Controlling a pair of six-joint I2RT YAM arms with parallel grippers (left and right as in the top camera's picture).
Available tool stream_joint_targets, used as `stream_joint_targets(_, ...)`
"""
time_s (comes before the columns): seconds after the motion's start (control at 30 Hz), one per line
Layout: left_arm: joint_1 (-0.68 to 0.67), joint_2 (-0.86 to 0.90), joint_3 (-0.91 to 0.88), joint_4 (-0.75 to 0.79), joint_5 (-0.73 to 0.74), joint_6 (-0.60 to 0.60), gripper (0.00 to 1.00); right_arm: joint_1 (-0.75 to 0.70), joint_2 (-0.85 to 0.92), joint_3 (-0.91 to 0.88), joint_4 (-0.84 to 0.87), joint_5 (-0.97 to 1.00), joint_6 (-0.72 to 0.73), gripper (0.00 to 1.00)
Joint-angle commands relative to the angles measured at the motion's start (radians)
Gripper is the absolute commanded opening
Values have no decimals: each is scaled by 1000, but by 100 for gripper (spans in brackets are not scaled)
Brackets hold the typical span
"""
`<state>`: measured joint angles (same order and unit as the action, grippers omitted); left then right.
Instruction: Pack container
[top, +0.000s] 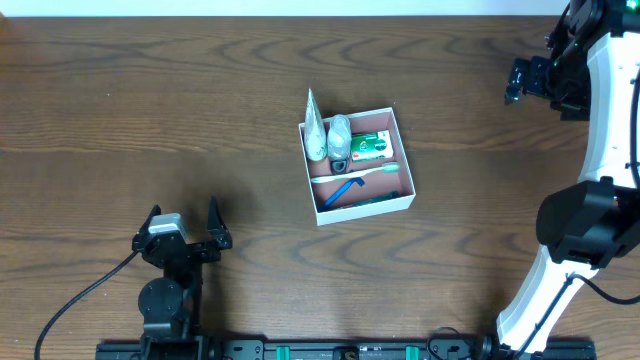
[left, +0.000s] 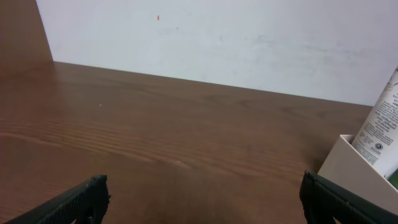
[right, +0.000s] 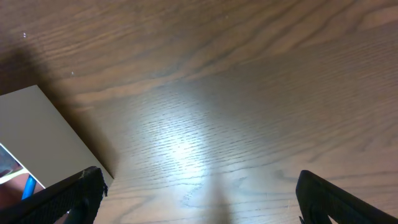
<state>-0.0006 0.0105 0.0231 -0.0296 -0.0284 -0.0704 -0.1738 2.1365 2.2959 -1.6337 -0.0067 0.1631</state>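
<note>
The container (top: 368, 211), a shallow white-walled square box, stands mid-table. In it lie a white tube (top: 316, 132), a small grey bottle (top: 340, 138), a green-and-white carton (top: 370, 147), a toothbrush (top: 356, 173) and a blue razor (top: 343, 193). My left gripper (top: 184, 216) rests near the front left, open and empty, well left of the box. In the left wrist view its fingers (left: 78, 203) frame bare table, with the container's wall (left: 354, 169) and the tube (left: 385, 124) at the right. At the far right, my right gripper (top: 517, 80) is open and empty.
A white wall (left: 217, 37) runs behind the table's far edge. In the right wrist view, open fingers (right: 339, 198) hang over lit wood grain, with the container's corner (right: 43, 130) at the left. The right arm's white links (top: 605, 130) span the right edge.
</note>
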Motion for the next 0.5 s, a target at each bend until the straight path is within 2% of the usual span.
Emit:
stream_joint_targets(0.0,6,-5,-19,-41,-5,20,98,-3,-5,6,0,6,-15,99)
stream_joint_targets(0.47,6,-4,-19,-42,-5,20,98,21,-50,6,-1,6,-15,99)
